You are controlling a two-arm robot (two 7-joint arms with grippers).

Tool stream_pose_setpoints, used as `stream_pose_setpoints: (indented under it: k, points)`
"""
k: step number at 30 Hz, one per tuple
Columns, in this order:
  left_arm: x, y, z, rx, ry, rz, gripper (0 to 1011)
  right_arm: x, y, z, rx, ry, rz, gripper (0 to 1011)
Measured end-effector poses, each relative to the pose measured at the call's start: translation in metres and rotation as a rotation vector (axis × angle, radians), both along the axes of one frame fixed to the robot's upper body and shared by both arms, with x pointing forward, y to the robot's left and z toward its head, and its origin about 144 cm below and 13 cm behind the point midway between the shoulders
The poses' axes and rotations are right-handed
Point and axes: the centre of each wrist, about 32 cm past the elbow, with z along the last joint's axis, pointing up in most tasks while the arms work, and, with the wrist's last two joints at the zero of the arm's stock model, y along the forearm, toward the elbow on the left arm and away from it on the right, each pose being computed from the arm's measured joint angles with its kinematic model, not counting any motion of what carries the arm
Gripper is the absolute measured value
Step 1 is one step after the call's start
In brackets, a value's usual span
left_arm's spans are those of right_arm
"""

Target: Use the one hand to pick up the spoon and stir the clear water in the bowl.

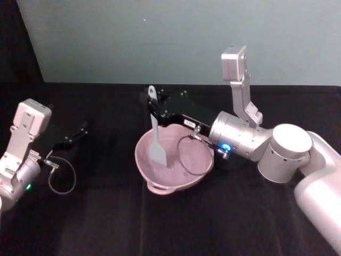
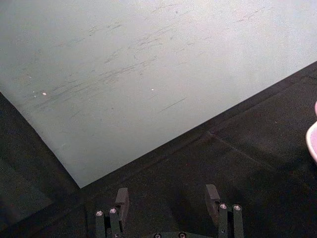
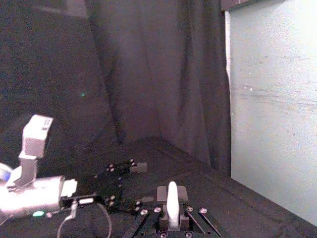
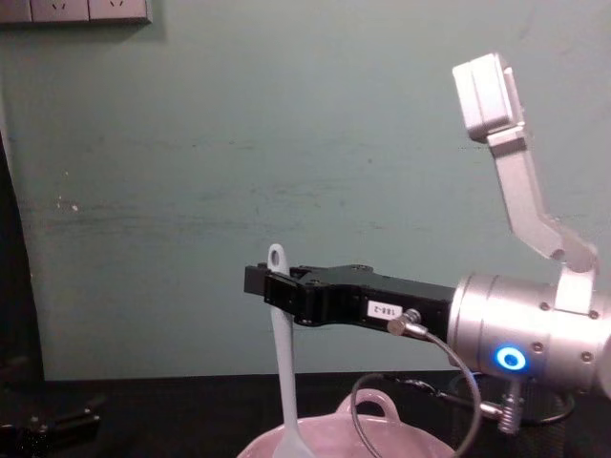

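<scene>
Black cloth covered the table (image 1: 106, 224). The right gripper (image 1: 153, 110) was clamped high on the slim handle of the spoon (image 1: 157, 146), with the blade down inside the pink bowl (image 1: 141, 162). Held so near its end, the spoon could pivot or slip if the blade dragged on the bowl wall. The spoon was white and upright, with a flat pale blade. The left gripper (image 1: 80, 130) lay parked at the left, fingers apart.

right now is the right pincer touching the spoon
Touching. The chest view shows the right pincer shut on the spoon handle just below its hole, with no gap, and the blade hanging down toward the bowl.
</scene>
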Motion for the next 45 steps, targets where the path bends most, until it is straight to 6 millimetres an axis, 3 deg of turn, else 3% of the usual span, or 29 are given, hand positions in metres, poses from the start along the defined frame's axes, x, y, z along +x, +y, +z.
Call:
stream_pose_setpoints:
  k: [10, 19, 33, 45]
  points:
    - [0.0, 0.0, 0.0, 0.0, 0.0, 0.0, 1011, 0.025, 0.006, 0.0, 0.021, 0.022, -0.034, 118]
    - [0.0, 0.0, 0.0, 0.0, 0.0, 0.0, 1011, 0.033, -0.008, 0.006, 0.016, 0.008, -0.074, 118]
    - [0.0, 0.0, 0.0, 0.0, 0.0, 0.0, 1011, 0.014, -0.043, 0.007, -0.006, -0.002, -0.135, 118]
    - [0.0, 0.0, 0.0, 0.0, 0.0, 0.0, 1011, -0.008, -0.048, 0.012, 0.004, -0.029, -0.124, 118]
